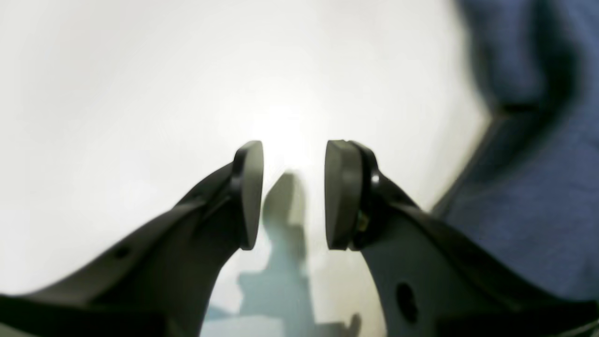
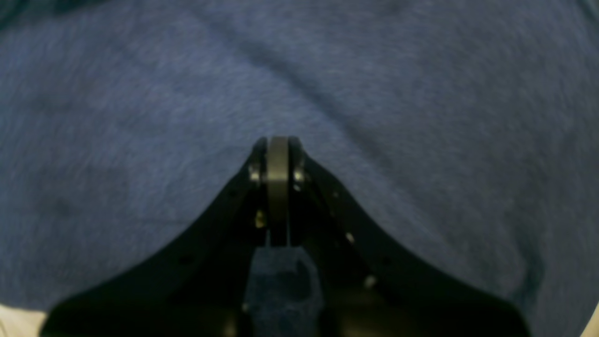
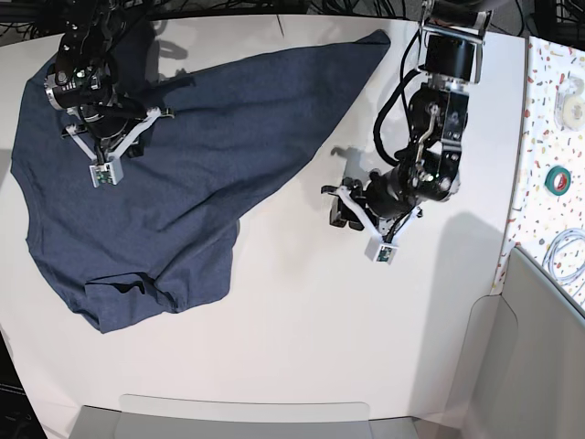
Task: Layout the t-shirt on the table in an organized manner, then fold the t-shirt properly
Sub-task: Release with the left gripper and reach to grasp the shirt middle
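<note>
The table (image 3: 302,338) is big and white, and its near part is bare. The shirt (image 3: 174,174) is dark blue and lies on the left side of the table. It is not flat. Its near end is bunched up in soft folds, close to the near left part of the table. From there it spreads out wide and then runs to a thin point at the far side, near the middle of the table. No white letters show, only plain blue cloth.

The left gripper (image 3: 345,208) is on the right side, well above bare white table. Its two pads are apart, with a gap between them, and nothing is in the gap. In its own wrist view (image 1: 294,194) the shirt (image 1: 533,140) shows at the right edge, beside the gripper and not touching it. The gripper's shadow falls on the table (image 1: 140,93).

The right gripper (image 2: 278,154) is far on the left, over the shirt (image 2: 140,117). Its pads are pressed together. It looks like no cloth is between them, but the view is blurry. In the top view this gripper (image 3: 102,137) sits over the wide far left part of the shirt

A speckled shelf (image 3: 558,137) runs along the right edge with a roll of green tape (image 3: 559,177) on it
</note>
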{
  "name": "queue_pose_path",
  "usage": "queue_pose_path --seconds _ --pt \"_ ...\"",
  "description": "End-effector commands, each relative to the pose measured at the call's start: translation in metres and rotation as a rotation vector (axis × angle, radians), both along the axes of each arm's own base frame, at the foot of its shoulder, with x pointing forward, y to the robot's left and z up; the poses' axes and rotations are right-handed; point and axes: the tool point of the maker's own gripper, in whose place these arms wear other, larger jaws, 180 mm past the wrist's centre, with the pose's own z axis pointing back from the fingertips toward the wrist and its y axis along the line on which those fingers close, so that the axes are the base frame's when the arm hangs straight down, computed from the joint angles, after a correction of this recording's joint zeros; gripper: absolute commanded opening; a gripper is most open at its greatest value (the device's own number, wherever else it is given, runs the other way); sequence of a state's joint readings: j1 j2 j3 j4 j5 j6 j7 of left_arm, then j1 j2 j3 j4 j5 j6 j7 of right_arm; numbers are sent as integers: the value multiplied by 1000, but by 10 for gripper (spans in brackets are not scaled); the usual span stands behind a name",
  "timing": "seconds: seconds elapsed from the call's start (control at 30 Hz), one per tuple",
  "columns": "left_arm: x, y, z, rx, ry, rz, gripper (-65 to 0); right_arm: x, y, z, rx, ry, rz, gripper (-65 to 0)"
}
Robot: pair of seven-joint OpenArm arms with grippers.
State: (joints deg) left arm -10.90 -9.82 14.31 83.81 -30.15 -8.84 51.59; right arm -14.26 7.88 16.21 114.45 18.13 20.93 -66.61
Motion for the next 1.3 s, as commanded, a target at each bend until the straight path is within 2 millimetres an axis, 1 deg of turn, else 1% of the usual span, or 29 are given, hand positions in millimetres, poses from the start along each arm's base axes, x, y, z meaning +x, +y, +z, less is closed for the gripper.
queue_pose_path --seconds 0.0,0.1,0.17,0.27,0.37,0.47,0.53,0.63,0.73,0.87,0.97,1.03,1.17,1.2,1.27 --pt "12 -1 9 -16 -33 8 -432 4 -10 6 -37 -20 -9 -650" --pt "12 -7 -6 -37 7 22 -432 -3 -22 -6 -82 25 -29 -650" --pt "18 -10 -2 -46 3 22 -432 -6 -26 -11 -101 44 -37 -650" --pt "20 -26 2 -76 3 10 -431 -13 -29 -23 -101 84 -45 -650" --pt "18 -44 3 -111 14 -2 -431 -17 -30 -29 -100 104 -49 -650" --pt "11 -62 -1 -136 61 -24 -431 -17 -30 -30 -98 107 -50 -650" --pt "8 -75 0 -154 74 -40 -431 -17 -30 -31 -99 108 -49 -650" --pt "-6 -101 -3 -136 81 -127 -431 -18 -30 -31 -100 110 -50 -650" --pt "-19 -121 -6 -120 86 -195 -431 -18 -30 -31 -100 111 -50 -650" --pt "-28 -132 -8 -107 91 -240 -431 -20 -31 -36 -97 128 -53 -650" --pt "-30 -135 -9 -105 95 -253 -430 -24 -32 -44 -90 153 -59 -650" --pt "-32 -143 -6 -119 94 -261 -430 -25 -33 -48 -87 163 -61 -650" --pt "-34 -146 -6 -123 96 -265 -429 -26 -33 -50 -85 169 -62 -650" --pt "-38 -146 -9 -126 107 -265 -429 -26 -33 -50 -85 169 -62 -650" --pt "-42 -152 -9 -138 113 -269 -429 -25 -33 -49 -85 167 -62 -650"
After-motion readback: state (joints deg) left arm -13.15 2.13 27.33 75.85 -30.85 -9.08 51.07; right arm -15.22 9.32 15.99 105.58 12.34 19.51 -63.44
